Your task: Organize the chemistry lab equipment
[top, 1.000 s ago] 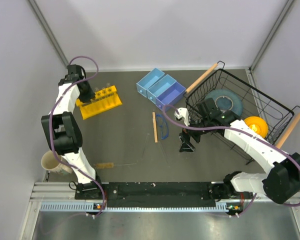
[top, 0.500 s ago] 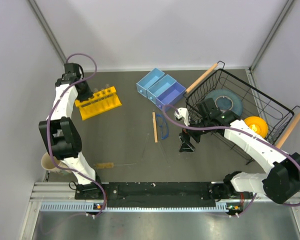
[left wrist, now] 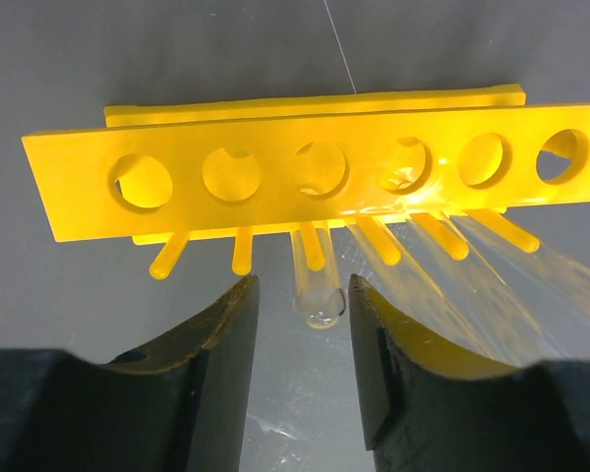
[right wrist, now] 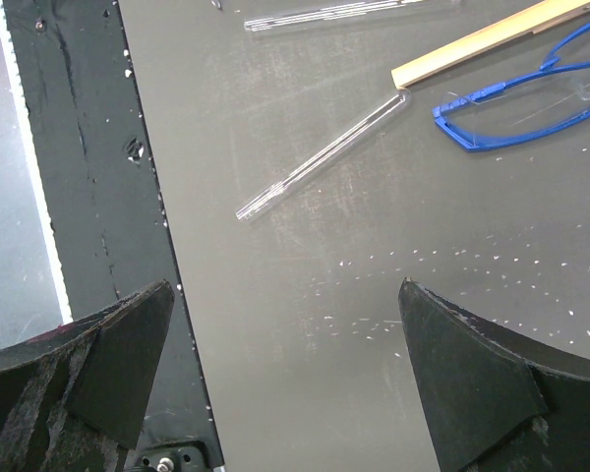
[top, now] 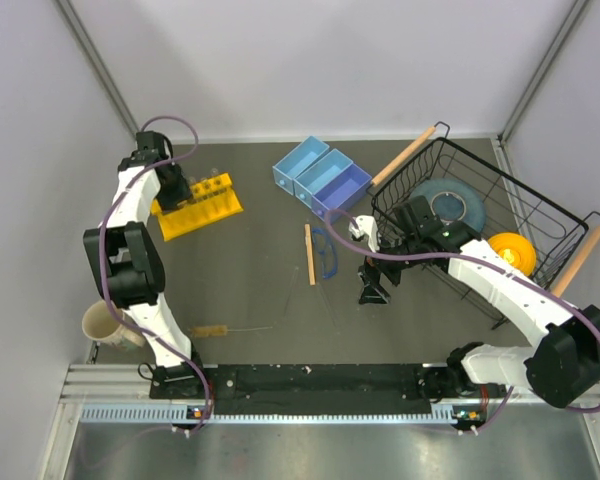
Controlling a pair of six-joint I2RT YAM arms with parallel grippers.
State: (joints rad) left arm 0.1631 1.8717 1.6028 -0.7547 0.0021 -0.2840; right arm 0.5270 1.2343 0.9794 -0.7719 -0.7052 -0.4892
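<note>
A yellow tube rack (left wrist: pixel 275 157) (top: pixel 197 205) fills the left wrist view. One clear glass tube (left wrist: pixel 317 285) stands on its third peg, its closed end between my left gripper's (left wrist: pixel 305 315) (top: pixel 175 186) fingers with a gap on each side; that gripper is open. More glass tubes (left wrist: pixel 472 265) stand on the pegs to the right. My right gripper (right wrist: pixel 285 344) (top: pixel 372 290) hangs wide open over bare table. Beyond it lie a glass tube (right wrist: pixel 320 157), the wooden stick (right wrist: pixel 482 44) (top: pixel 309 254) and the blue safety glasses (right wrist: pixel 521 103) (top: pixel 325 255). The bristle brush (top: pixel 212 329) lies near the front left.
Blue bins (top: pixel 322 177) sit at the back centre. A black wire basket (top: pixel 540 205) on the right holds a grey-blue plate (top: pixel 447 203) and a yellow bowl (top: pixel 510 250). A tan cup (top: pixel 105 322) stands at the front left, by the left arm's base.
My left gripper's jaws have spread apart and let go of the tube that stands in the rack. The right arm has not moved.
</note>
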